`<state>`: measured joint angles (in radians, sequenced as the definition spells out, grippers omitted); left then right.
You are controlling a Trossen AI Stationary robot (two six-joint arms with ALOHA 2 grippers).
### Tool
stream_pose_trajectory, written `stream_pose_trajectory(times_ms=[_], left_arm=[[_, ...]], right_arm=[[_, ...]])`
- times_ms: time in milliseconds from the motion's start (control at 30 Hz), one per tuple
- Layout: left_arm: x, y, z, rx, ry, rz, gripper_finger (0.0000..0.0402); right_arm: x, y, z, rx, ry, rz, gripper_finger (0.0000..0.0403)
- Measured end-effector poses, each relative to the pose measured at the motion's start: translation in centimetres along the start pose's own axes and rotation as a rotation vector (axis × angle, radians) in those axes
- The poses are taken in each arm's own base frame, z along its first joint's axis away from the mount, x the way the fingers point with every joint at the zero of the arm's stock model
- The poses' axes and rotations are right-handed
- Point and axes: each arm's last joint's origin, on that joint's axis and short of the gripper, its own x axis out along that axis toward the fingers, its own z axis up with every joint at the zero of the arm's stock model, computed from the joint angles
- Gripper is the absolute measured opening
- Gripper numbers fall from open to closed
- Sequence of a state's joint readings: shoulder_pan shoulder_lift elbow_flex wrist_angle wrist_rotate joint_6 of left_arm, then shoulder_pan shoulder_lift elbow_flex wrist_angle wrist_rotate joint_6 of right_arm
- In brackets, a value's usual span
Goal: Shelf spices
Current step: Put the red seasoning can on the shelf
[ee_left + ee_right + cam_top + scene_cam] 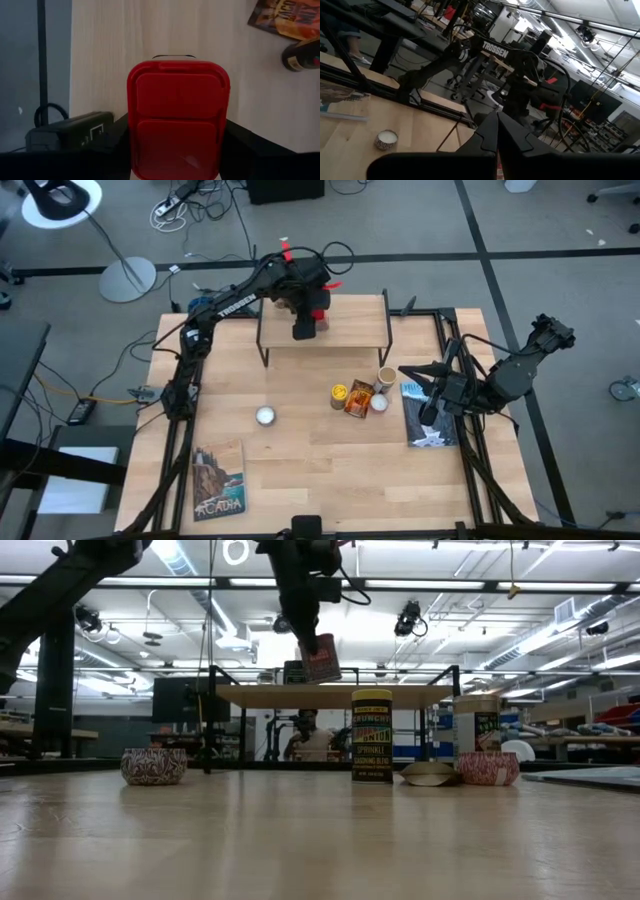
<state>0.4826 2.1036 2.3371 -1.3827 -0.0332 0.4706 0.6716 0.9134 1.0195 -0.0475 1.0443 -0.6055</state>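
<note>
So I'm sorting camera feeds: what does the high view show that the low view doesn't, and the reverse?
Only the high view shows the right gripper, shut, waiting over a book, plus the second book. Only the low view shows that the red tin is down at the shelf, and a person behind it. Both show the left gripper holding the tin and the black yellow-lidded jar.

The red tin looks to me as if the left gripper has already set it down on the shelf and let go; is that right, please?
Not quite: the left gripper is shut on the red tin, holding it down on the shelf, not letting go yet. The low view shows no clear gap under the tin.
</note>
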Motion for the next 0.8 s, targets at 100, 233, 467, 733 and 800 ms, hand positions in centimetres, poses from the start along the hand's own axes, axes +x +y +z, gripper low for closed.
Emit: stream_pose_trajectory(times_ms=[100,233,467,733,800], left_arm=[[0.0,-0.1,0.0,0.000,-0.005,-0.011,0.0210],[0.0,0.0,0.0,-0.002,-0.004,-0.009,0.0235],[0.0,0.0,0.0,-0.008,-0.008,-0.006,0.0264],[-0.3,0.0,0.1,-0.027,-0.002,0.024,0.0267],[-1.0,0.0,0.3,-0.029,-0.037,0.040,0.0268]], right_arm=[[0.0,0.0,0.0,0.000,0.000,0.000,0.0004],[0.0,0.0,0.0,0.003,0.000,0.000,0.0006],[0.0,0.0,0.0,0.003,0.000,0.000,0.0004],[0.0,0.0,0.0,0.003,0.000,0.000,0.0004],[0.0,0.0,0.0,0.003,0.000,0.000,0.0004]])
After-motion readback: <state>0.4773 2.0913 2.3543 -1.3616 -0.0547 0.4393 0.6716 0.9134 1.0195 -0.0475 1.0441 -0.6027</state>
